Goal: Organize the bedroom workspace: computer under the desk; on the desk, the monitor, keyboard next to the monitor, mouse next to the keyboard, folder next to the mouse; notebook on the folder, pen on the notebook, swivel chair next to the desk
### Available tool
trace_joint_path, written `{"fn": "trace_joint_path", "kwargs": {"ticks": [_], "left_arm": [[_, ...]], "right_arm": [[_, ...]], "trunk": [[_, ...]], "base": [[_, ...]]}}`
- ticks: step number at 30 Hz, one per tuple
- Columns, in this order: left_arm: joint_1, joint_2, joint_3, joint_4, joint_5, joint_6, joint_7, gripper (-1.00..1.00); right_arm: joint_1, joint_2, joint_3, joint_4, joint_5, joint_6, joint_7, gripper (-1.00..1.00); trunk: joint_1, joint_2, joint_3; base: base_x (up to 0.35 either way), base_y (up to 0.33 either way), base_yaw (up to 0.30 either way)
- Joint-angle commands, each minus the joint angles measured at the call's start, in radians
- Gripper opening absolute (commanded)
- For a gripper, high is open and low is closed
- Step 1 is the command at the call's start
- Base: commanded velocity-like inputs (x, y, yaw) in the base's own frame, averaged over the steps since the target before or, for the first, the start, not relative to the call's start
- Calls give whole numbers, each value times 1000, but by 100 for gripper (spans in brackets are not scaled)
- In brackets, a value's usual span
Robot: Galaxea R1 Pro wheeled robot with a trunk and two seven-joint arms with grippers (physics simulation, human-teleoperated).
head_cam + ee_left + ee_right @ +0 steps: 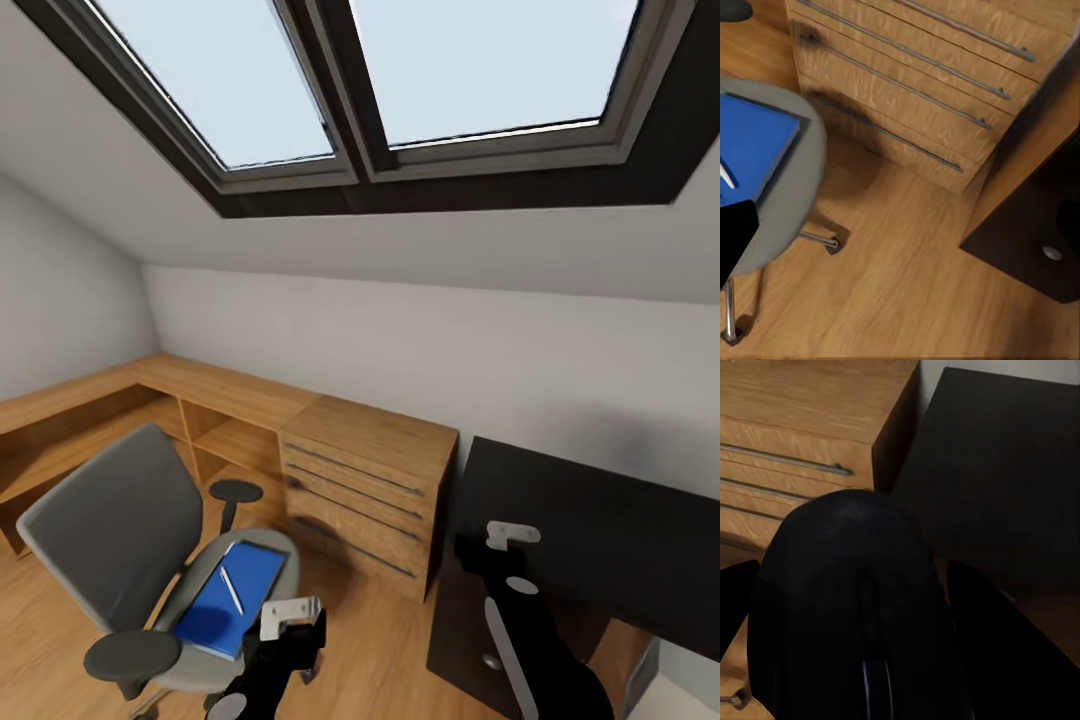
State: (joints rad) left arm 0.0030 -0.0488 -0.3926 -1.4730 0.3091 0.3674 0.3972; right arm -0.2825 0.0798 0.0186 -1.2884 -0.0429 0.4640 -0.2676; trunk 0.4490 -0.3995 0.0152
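The grey swivel chair (110, 520) stands at the lower left on the wood floor. On its seat lies the blue folder (215, 610), with the thin white pen (231, 589) resting on top. My left gripper (305, 645) hovers just right of the seat, open and holding nothing; the folder (754, 146) and the pen's tip (726, 174) also show in the left wrist view. The black desk (600, 520) is at the right. Before its left end, my right gripper (851, 574) is shut on the black mouse (847, 615). Notebook, keyboard, monitor and computer are out of view.
A light-wood drawer chest (365, 490) stands between chair and desk, joined to a low wooden shelf unit (120, 400) along the left wall. A desk drawer front with a round silver knob (1052, 253) faces me. The sloped ceiling carries a large skylight (400, 70).
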Motion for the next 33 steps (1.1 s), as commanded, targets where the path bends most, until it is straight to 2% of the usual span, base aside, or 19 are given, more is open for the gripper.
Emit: {"fn": "trace_joint_path", "kwargs": {"ticks": [1,5,11,18,19,20,22,23,28,33], "left_arm": [[0,2,0,17,8,2,9,100],[0,21,27,49,7,0,8,100],[0,25,24,52,7,0,8,100],[0,26,23,52,7,2,8,100],[0,26,23,51,7,2,7,100],[0,26,23,52,7,4,8,100],[0,26,24,52,7,5,8,100],[0,26,24,52,6,6,8,100],[0,26,24,53,6,7,8,100],[0,26,24,53,7,7,8,100]], "right_arm": [[0,-1,2,-1,-6,3,-5,-100],[0,-12,-1,9,-7,-5,-5,-100],[0,-22,-2,15,-8,-18,-3,-100],[-1,-29,-6,121,-8,-82,-1,-100],[-2,-36,-6,131,-9,-86,-1,-100],[-4,-56,-8,165,-12,-95,-2,-100],[-6,-62,-12,187,-13,-100,-1,-100],[-10,-68,-25,242,-14,-130,-1,-100],[-34,-73,-30,317,-14,-164,-1,-100],[-73,-89,-31,411,-16,-211,-1,-100]], "trunk": [[1,0,0],[1,0,0],[1,0,0],[1,0,0],[1,0,0],[1,0,0],[1,0,0],[1,0,0],[1,0,0],[1,0,0]], "base": [[324,0,0],[325,0,0],[326,0,0],[272,-35,0],[72,-24,0],[15,-5,0],[12,-35,0],[107,-231,0],[136,-279,0],[175,-279,0]]}}
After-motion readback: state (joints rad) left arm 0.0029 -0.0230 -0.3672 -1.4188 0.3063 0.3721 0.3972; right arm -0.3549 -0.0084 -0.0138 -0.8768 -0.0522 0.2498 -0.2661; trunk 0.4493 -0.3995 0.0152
